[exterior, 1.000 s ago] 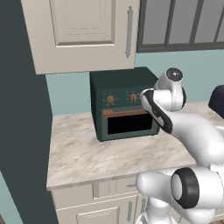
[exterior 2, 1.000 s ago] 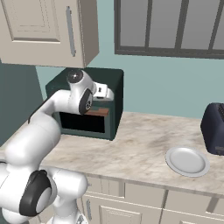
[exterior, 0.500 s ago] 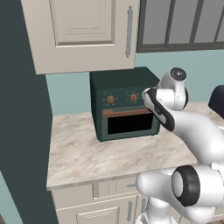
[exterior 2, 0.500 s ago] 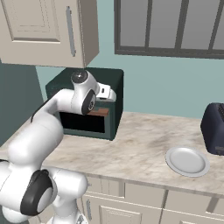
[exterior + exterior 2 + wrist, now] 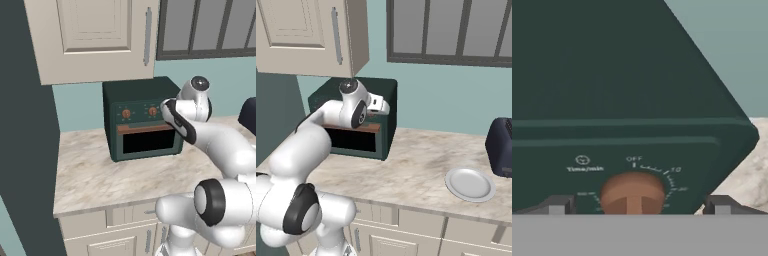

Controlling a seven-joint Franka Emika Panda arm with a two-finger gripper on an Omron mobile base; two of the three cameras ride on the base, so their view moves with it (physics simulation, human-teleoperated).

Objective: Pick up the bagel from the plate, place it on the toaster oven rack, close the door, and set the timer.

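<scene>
a: looking at the timer knob (image 5: 633, 192) on the toaster oven (image 5: 142, 117), it sits dead centre between the gripper (image 5: 637, 204) tips, jaws spread wide, gripping nothing. door (image 5: 150, 140) looks shut.

b: and the bagel?

a: can't see it. plate (image 5: 470, 183) sits bare on the counter (image 5: 416, 167), far right of the oven, so i'd guess it's inside.

b: risks?

a: closing off-centre, pads slip round the knob, timer stays at off.

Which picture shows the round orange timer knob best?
The hand view: the timer knob sits close up between the open gripper's fingertips, with its OFF mark and dial ticks readable. In the left base view the hand hides it; the tiny orange dots on the toaster oven are other knobs. In the right base view the arm hides it.
</scene>
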